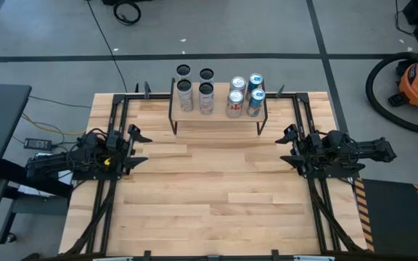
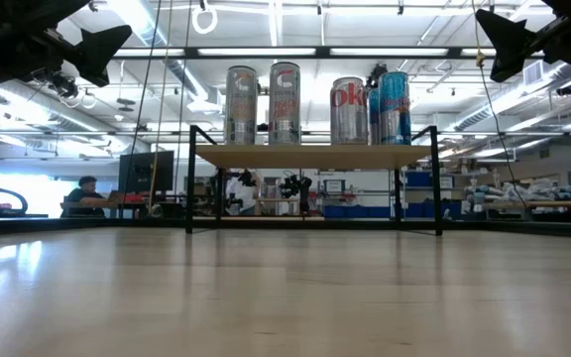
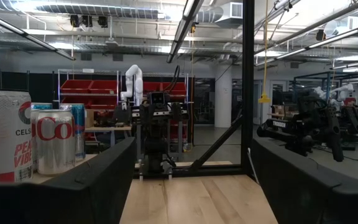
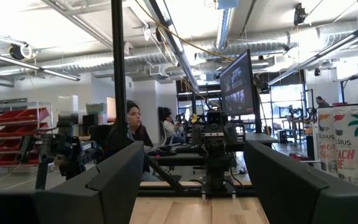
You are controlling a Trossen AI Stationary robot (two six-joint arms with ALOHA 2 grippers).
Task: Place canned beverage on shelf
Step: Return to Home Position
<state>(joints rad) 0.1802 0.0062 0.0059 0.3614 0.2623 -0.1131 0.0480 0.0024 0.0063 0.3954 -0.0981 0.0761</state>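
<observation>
Nearest, the pale wooden bench (image 1: 209,196) is lying bare between the arms. The left gripper (image 1: 138,147) and right gripper (image 1: 289,146) are facing each other from opposite sides, well apart, their jaws spread open and empty. Farther off, the shelf (image 1: 216,122) is standing at the far middle, carrying Celsius cans (image 2: 242,104), a Diet Coke can (image 2: 348,111) and a blue can (image 2: 395,107). Only the high view is showing more can tops behind.
</observation>
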